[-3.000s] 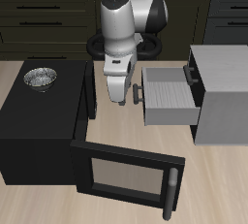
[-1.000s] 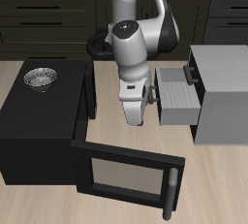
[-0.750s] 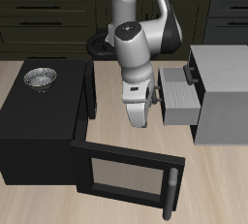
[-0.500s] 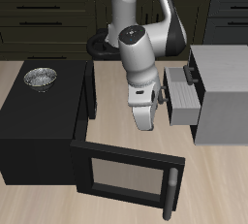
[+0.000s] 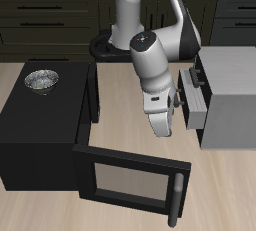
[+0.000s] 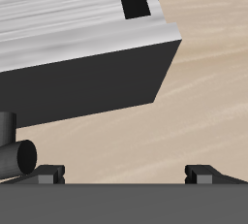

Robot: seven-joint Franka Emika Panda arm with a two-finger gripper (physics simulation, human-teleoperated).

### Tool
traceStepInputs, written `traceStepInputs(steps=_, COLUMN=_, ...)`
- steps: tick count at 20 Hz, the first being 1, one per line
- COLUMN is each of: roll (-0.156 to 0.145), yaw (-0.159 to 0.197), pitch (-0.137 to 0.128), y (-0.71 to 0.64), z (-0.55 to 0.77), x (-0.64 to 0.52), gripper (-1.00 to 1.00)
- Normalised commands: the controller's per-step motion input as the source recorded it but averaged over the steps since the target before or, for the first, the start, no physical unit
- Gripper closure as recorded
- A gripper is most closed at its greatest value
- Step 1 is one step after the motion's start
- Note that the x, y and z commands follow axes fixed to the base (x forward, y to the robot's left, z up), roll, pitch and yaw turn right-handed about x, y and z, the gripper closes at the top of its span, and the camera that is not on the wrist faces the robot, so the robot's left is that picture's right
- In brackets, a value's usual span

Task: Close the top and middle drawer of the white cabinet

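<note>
Just beside the jaws, middle drawer (image 5: 193, 101)

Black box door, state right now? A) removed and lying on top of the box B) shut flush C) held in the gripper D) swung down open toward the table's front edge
D: the windowed door hangs open in front of the black box, its bar handle free, while the gripper works at the white cabinet.

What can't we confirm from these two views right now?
- Exterior view: gripper state; the arm's wrist covers the jaws.
- Exterior view: contact with the middle drawer; the arm hides its front and handle.
- Exterior view: the top drawer shows only an edge.
</note>
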Motion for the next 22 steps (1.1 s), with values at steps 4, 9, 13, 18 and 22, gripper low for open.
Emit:
traceStepInputs(steps=4, roll=0.067, yaw=0.032, pitch=-0.068, y=0.32, z=0.03, x=-0.12, gripper=-1.0)
traceStepInputs(steps=9, roll=0.063, yaw=0.023, pitch=-0.044, y=0.33, z=0.0, x=-0.06, gripper=-1.0)
traceStepInputs(steps=13, roll=0.042, yaw=0.009, pitch=-0.026, y=0.23, z=-0.06, x=-0.01, gripper=-1.0)
traceStepInputs(steps=18, roll=0.051, yaw=0.022, pitch=-0.033, y=0.22, z=-0.09, x=-0.04, gripper=-1.0)
traceStepInputs(steps=22, roll=0.071, yaw=0.053, pitch=-0.02, y=0.29, z=-0.19, x=-0.03, gripper=-1.0)
